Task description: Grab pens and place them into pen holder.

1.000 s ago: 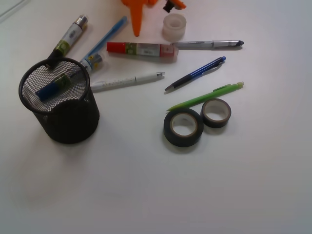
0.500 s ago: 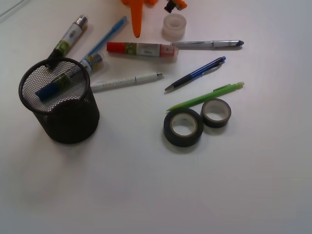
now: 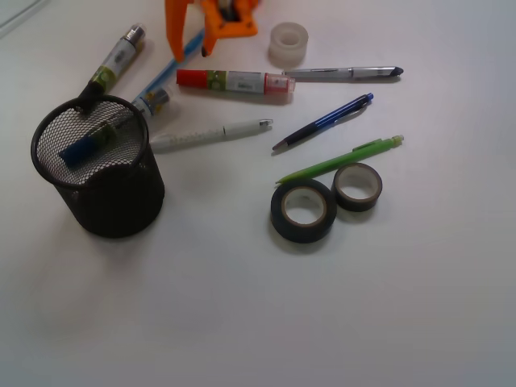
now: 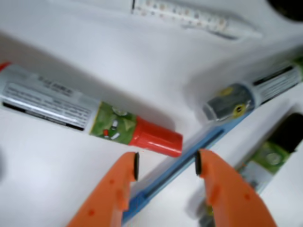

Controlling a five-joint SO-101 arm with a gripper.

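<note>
Front view: the orange gripper [image 3: 190,50] reaches in from the top edge, its jaws spread with one prong on each side of the light blue pen [image 3: 161,72], which lies slanted on the white table [image 3: 242,322]. Just right of it lies the red-capped white marker [image 3: 235,81], and beyond that the silver pen [image 3: 345,73] with its dark tip pointing right. A clear tape roll [image 3: 289,43] sits above them. The white pen [image 3: 211,134] lies below the marker, the dark blue pen [image 3: 324,122] is to its right, and the bright green pen [image 3: 342,159] touches the top of two black tape rolls [image 3: 303,210] that stand side by side. The black mesh pen holder [image 3: 100,169] stands at the left, with two fat labelled markers behind it.

Wrist view: the jaws are released and apart, and the gripper [image 4: 166,165] straddles the light blue pen [image 4: 177,163], which runs diagonally between the orange fingertips [image 4: 127,171]. The red cap of the marker [image 4: 90,116] lies just ahead of the left prong. The white pen [image 4: 189,16] crosses the top, blurred.
</note>
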